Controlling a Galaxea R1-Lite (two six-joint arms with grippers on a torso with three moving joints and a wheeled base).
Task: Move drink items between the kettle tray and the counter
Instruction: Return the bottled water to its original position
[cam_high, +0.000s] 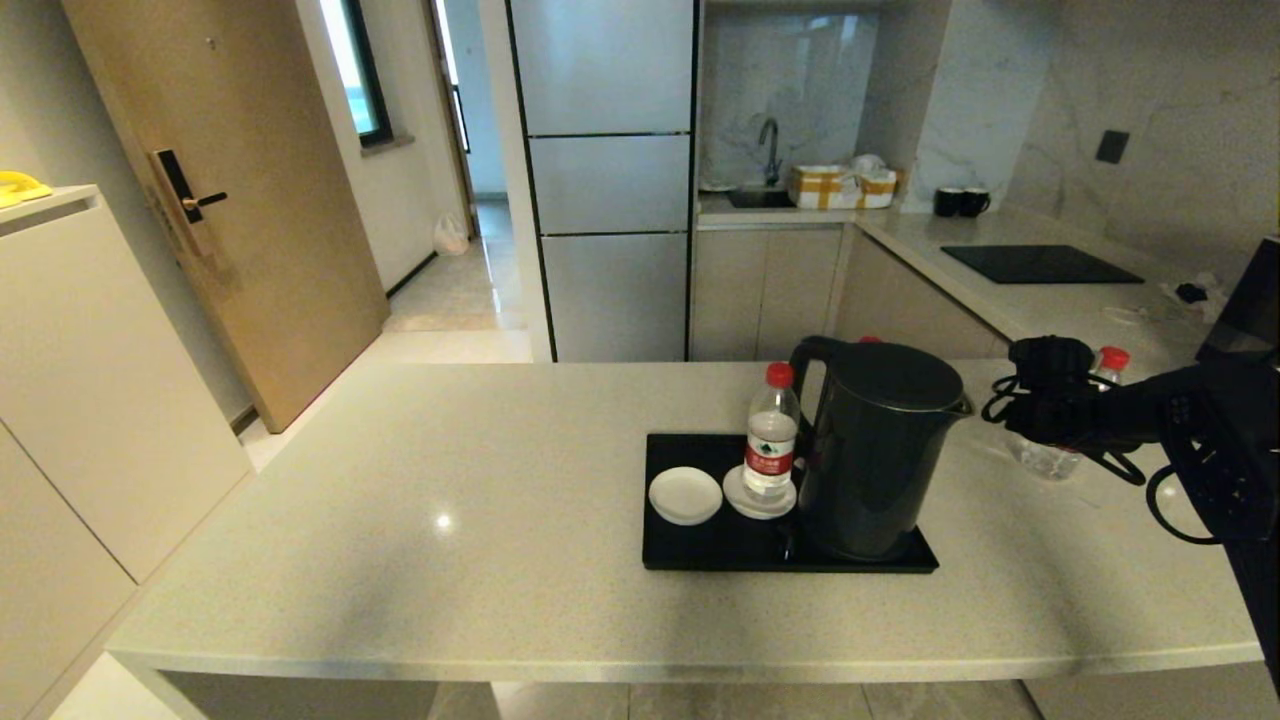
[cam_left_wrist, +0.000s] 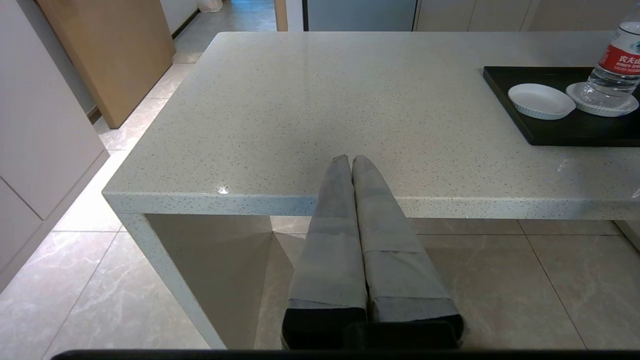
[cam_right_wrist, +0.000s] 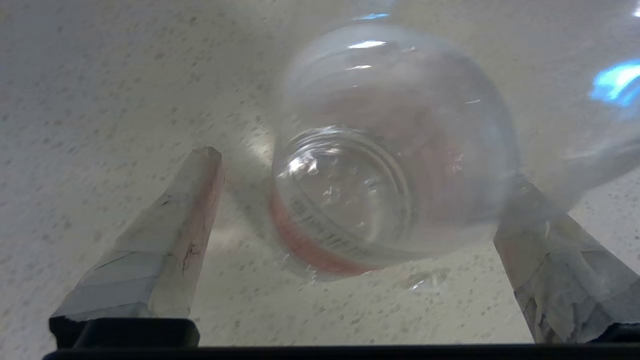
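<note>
One clear red-capped water bottle (cam_high: 771, 440) stands on a white coaster on the glossy black kettle tray (cam_high: 700, 550), just left of the kettle. The second bottle (cam_high: 1105, 365) stands on the speckled counter (cam_high: 450, 500), right of the tray. My right gripper (cam_high: 1040, 405) is at this bottle, partly hiding it in the head view. In the right wrist view the bottle (cam_right_wrist: 390, 150) sits between the spread fingers (cam_right_wrist: 165, 240) of the open right gripper (cam_right_wrist: 362, 170); one finger is clearly apart from it. My left gripper (cam_left_wrist: 351, 159) is shut and empty, parked at the counter's front edge.
A dark kettle (cam_high: 880, 460) fills the tray's right half, between the two bottles. An empty white coaster (cam_high: 685, 495) lies on the tray's left part. A black cooktop panel (cam_high: 1040, 264) and two dark mugs (cam_high: 960, 202) are on the far counter behind.
</note>
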